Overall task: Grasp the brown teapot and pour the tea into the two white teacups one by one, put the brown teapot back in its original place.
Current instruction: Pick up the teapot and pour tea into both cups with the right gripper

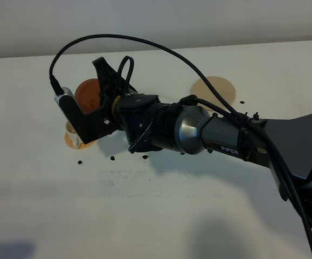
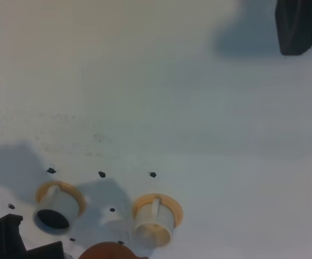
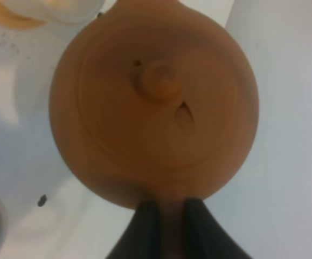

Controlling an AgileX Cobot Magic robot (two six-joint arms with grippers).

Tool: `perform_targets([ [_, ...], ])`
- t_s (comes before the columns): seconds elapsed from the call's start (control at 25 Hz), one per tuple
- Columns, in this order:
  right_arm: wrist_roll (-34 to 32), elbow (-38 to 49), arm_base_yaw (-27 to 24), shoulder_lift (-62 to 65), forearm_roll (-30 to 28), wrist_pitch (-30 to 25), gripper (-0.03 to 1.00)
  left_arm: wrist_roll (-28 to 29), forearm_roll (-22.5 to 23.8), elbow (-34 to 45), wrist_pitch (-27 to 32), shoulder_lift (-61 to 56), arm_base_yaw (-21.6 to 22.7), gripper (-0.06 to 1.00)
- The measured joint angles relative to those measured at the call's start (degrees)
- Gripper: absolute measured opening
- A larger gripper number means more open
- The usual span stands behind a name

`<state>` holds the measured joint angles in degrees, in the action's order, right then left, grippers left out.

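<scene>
teapot: the brown teapot (image 1: 87,95) is up off the table (image 1: 161,216), out on the left side in the overhead view, right beside the cups and well apart from its coaster.
right gripper: the right gripper (image 3: 165,210) is clamped on the teapot's side handle, one finger on each side. The lid with its little knob faces the wrist camera.
left gripper: only one dark bit of the left gripper (image 2: 300,24) pokes into its own wrist view. Can't tell if it's open or closed.
cups: the two white teacups sit near each other on orange saucers. The one with dark tea in it (image 2: 53,213) is apart from the pale-inside one (image 2: 152,222), and the teapot hangs just beside that second one.
coaster: the pale tan coaster (image 1: 216,89) is bare, close to the table's far edge.
edges: the far edge runs along the wall, not far behind the teapot.
open room: the near part of the table is a wide bare stretch. The right arm (image 1: 220,137) lies across the middle.
mess: small dark specks (image 2: 102,174) dot the table around the cups.
</scene>
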<state>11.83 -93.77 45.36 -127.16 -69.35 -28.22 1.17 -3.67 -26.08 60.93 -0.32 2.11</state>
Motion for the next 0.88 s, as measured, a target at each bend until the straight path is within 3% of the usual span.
perform_targets([
  [0.44,4.67,0.00,0.00,0.00,-0.16,0.22,0.09,0.00,0.00,0.00,0.00,0.00,0.00,0.33],
  [0.88,5.15,0.00,0.00,0.00,-1.86,0.26,0.09,0.00,0.00,0.00,0.00,0.00,0.00,0.33],
])
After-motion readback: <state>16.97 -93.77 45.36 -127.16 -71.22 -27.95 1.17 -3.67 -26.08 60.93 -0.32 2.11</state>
